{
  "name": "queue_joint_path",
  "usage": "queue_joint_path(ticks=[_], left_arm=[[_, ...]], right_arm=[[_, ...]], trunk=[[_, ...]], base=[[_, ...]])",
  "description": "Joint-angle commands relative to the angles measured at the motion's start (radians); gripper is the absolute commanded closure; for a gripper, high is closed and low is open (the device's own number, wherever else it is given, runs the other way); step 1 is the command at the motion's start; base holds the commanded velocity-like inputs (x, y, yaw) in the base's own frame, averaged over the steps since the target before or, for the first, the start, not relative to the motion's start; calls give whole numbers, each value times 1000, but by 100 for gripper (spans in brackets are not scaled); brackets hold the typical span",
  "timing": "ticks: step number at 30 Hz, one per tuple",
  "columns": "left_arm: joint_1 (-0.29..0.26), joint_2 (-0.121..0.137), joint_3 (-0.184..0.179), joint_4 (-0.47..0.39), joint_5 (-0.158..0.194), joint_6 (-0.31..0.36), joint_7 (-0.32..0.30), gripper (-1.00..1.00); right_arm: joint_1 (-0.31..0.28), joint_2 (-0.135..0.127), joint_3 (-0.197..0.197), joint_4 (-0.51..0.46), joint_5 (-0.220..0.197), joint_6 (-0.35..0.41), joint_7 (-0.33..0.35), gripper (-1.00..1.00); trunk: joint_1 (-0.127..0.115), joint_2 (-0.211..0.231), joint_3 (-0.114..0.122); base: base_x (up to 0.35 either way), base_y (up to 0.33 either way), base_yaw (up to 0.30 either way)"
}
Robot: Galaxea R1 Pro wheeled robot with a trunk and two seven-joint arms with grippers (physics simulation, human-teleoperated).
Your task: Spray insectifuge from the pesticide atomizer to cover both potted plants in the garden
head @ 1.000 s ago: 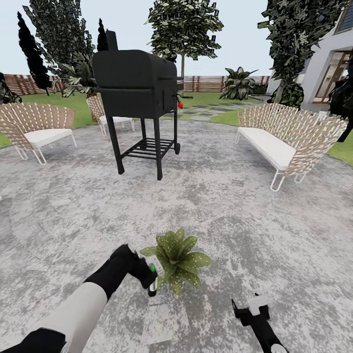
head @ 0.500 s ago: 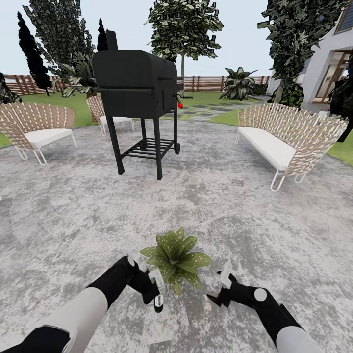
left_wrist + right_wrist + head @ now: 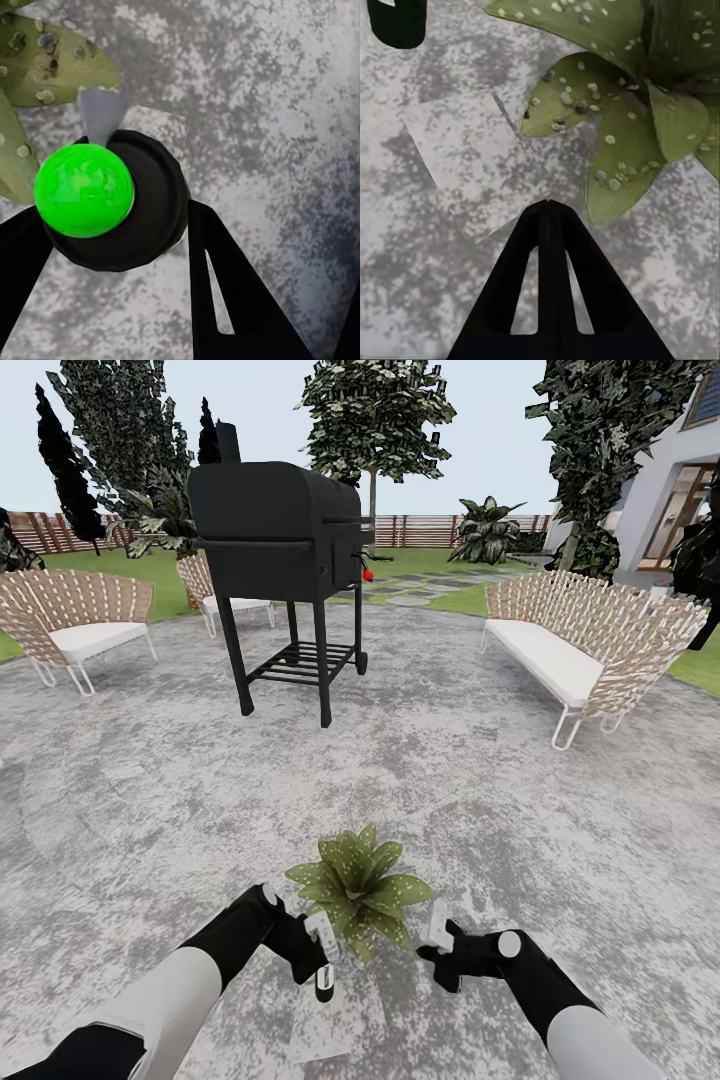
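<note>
Jaws of the left gripper [image 3: 322, 957] frame the pesticide atomizer [image 3: 324, 960].

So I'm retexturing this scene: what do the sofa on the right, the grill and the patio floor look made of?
The sofa looks like pale woven wicker or rattan on a thin white metal frame, judging by the criss-cross strands, with a plain white fabric-like cushion. The grill appears to be matte black painted metal: flat, dull panels with little shine. The patio floor looks like mottled grey concrete, blotchy and rough.

Right arm [image 3: 520, 970] nearer potted plant [image 3: 360, 885]
</note>
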Motion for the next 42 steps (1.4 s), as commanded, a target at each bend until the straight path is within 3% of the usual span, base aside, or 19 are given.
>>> queue_joint_path(ticks=[1, 4, 8, 13, 16, 22, 28, 42], left_arm=[[0, -2, -3, -3, -1, 11, -5, 100], [0, -7, -8, -8, -2, 10, -4, 100], [0, -7, -8, -13, -2, -25, -3, 100], [0, -8, -4, -16, 2, -59, 2, 100], [0, -8, -3, -16, 3, -64, 6, 100], [1, -9, 1, 1, 8, -157, 17, 100], [1, -9, -1, 67, 4, -164, 55, 100], [1, -21, -5, 72, -4, -151, 59, 100]], right_arm=[[-1, 7, 5, -1, 8, -5, 5, 100], [-1, 42, 44, 0, 8, 0, 5, 100], [-1, 58, 69, -1, 8, 19, 5, 100], [-1, 63, 72, -2, 8, 21, 8, 100], [-4, 76, 72, -15, 9, 21, 50, 100], [-11, 87, 72, -50, 8, 34, 81, 100], [-23, 91, 72, -66, 5, 52, 85, 100], [-50, 146, 72, -73, 5, 70, 86, 100]], trunk=[[0, 0, -1], [0, 0, -1], [0, 0, -1], [0, 0, -1], [0, 0, -1], [0, 0, -1], [0, 0, -1], [0, 0, -1]], base=[[0, 0, 0], [0, 0, 0], [0, 0, 0], [0, 0, 0], [0, 0, 0], [0, 0, 0], [0, 0, 0], [0, 0, 0]])
